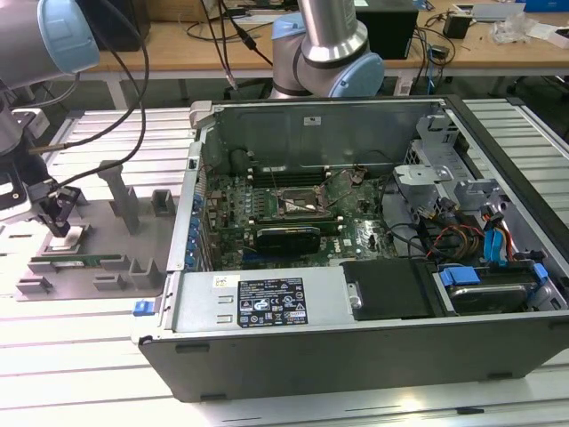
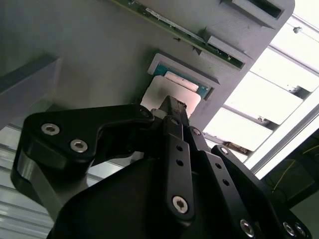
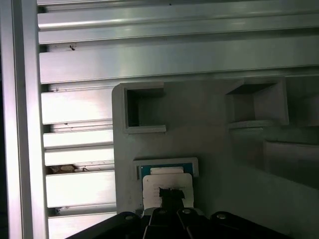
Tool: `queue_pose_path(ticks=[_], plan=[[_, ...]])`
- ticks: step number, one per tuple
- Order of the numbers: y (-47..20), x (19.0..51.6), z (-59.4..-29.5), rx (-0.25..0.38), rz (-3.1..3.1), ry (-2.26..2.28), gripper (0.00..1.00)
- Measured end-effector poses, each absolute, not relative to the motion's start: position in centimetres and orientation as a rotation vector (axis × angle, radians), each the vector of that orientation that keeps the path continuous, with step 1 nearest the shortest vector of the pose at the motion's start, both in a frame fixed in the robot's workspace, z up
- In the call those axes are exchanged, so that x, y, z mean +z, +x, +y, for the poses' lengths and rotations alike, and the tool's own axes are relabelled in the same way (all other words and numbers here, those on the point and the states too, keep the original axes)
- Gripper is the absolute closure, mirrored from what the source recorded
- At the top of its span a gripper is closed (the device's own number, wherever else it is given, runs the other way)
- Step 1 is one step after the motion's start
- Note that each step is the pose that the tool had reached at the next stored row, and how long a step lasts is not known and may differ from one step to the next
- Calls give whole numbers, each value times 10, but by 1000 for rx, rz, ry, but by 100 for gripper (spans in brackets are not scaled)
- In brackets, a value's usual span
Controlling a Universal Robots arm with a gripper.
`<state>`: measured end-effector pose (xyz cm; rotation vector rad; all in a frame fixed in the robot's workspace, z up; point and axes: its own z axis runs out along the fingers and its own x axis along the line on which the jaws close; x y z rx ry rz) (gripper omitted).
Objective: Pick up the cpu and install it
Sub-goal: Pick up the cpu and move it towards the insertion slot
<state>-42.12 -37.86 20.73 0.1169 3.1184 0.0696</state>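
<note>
The open computer case [image 1: 267, 356] lies well away from the gripper [image 1: 55, 218], lid off so the board inside can be reached from above. Deep in it, far from the gripper, sits the square socket frame [image 1: 298, 203], which I judge to be where the chip must go; nothing is in it yet.

Directly under the gripper is the grey fixture tray [image 1: 98, 222], moulded with recesses, probably so that each part rests at a known spot and the 1 arm can find it. A long memory stick [image 1: 84, 261] lies in its slot just beside the gripper.

The cpu [image 3: 167, 184] is at its square pocket [image 3: 167, 163] on that tray, immediately below the gripper's tip, silvery face up. In both wrist views the tip stands over the middle of the chip, at or very near its surface. The gripper has not clamped the chip; whether it merely touches it or is loose above it, I cannot tell. Nor can I tell whether the chip rests fully in the pocket.
</note>
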Motion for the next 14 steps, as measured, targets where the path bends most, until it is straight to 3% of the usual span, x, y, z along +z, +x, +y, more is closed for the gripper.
queue_pose_path(ticks=[3, 4, 7, 8, 9, 14], plan=[[-421, 207, -379, 70, 3118, 117, 71], [-421, 207, -379, 70, 3118, 117, 71], [-421, 207, -379, 70, 3118, 117, 52], [-421, 207, -379, 70, 3118, 117, 52], [-421, 207, -379, 70, 3118, 117, 45], [-421, 203, -378, 70, 3118, 117, 45]])
